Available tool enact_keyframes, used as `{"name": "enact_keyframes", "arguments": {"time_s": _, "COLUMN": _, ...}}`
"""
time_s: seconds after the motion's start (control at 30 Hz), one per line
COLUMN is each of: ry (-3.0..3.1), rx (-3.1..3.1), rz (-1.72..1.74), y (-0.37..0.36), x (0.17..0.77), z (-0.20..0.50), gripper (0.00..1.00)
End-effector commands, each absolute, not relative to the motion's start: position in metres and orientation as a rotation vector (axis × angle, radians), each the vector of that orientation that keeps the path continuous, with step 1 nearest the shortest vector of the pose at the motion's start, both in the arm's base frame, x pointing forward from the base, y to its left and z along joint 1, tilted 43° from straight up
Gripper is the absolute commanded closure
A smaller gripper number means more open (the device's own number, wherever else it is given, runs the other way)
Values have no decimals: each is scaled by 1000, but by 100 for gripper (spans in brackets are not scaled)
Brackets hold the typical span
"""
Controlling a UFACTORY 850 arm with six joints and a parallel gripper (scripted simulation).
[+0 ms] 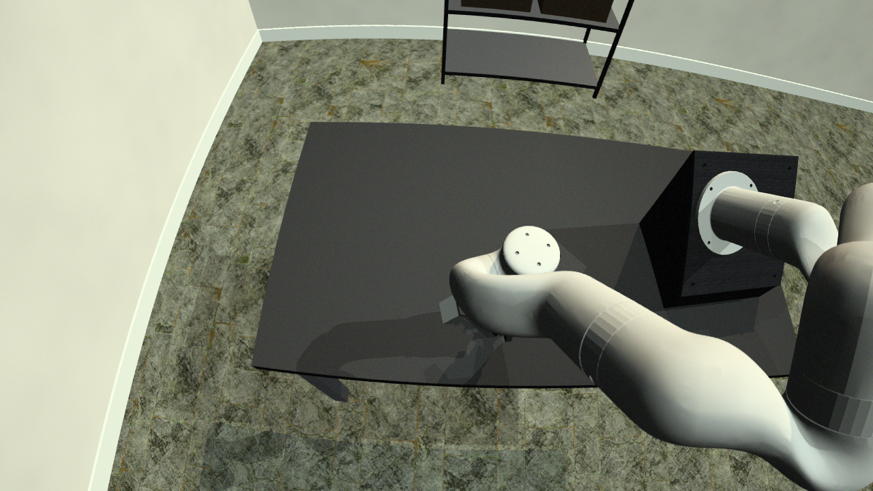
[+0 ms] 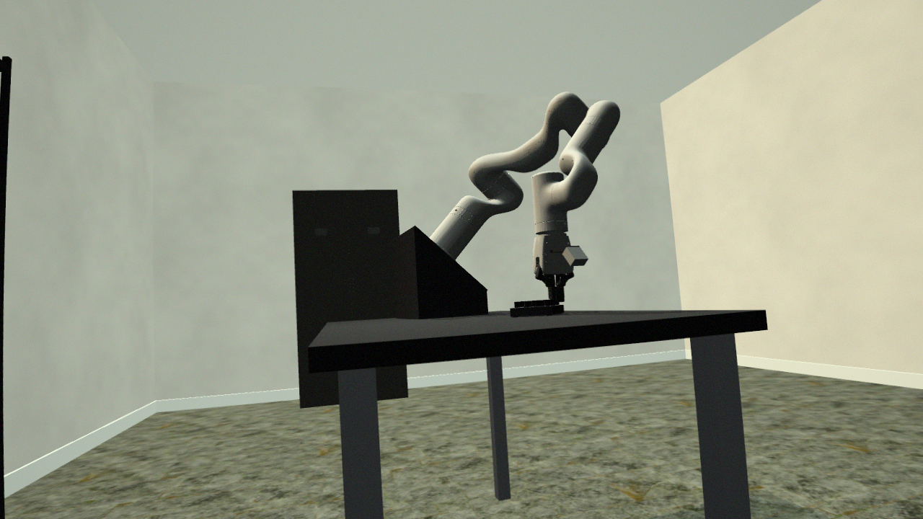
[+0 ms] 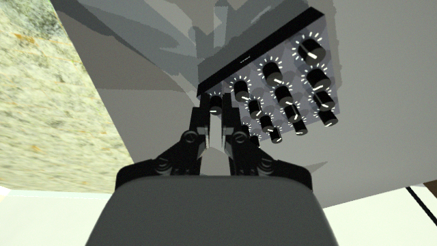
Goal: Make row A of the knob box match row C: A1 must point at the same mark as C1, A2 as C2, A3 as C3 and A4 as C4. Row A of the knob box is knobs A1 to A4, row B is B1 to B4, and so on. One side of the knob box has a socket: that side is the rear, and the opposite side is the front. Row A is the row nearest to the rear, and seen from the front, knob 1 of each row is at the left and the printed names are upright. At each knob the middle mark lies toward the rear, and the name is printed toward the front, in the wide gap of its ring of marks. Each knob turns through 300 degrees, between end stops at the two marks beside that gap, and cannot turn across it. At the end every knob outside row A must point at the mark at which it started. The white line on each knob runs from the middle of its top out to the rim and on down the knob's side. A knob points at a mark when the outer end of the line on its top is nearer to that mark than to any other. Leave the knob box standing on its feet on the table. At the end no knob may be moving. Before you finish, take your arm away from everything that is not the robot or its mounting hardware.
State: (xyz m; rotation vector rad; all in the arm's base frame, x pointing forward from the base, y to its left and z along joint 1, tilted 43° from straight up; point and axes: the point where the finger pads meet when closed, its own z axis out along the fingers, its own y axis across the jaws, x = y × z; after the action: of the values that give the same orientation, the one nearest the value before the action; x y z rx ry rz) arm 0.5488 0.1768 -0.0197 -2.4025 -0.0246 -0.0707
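Note:
The knob box [image 3: 273, 45] [image 2: 535, 308] stands flat on the dark table [image 1: 396, 183] [image 2: 516, 335]. In the wrist view its black side with the socket faces up and left, with several black knobs behind it. My gripper [image 3: 216, 104] [image 2: 556, 298] points straight down and is shut on knob A1 [image 3: 216, 103], the corner knob of the row next to the socket side. The white line on that knob's top lies between my fingers. In the top view the arm hides the box and the gripper.
The arm's black wedge-shaped pedestal [image 1: 720, 244] [image 2: 438, 277] stands on the table beside the box. A tall black cabinet [image 2: 345, 258] stands behind it. A metal shelf [image 1: 524, 54] stands by the far wall.

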Motion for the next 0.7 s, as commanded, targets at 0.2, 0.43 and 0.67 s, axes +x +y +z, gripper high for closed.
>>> {"name": "enact_keyframes", "arguments": {"time_s": 0.2, "ry": -316, "rx": -2388, "rz": -193, "y": 176, "x": 549, "z": -19, "gripper": 92}}
{"name": "enact_keyframes", "arguments": {"time_s": 0.43, "ry": -451, "rx": -2371, "rz": -245, "y": 176, "x": 549, "z": -19, "gripper": 92}}
{"name": "enact_keyframes", "arguments": {"time_s": 0.67, "ry": -610, "rx": -2344, "rz": -305, "y": 176, "x": 549, "z": -19, "gripper": 92}}
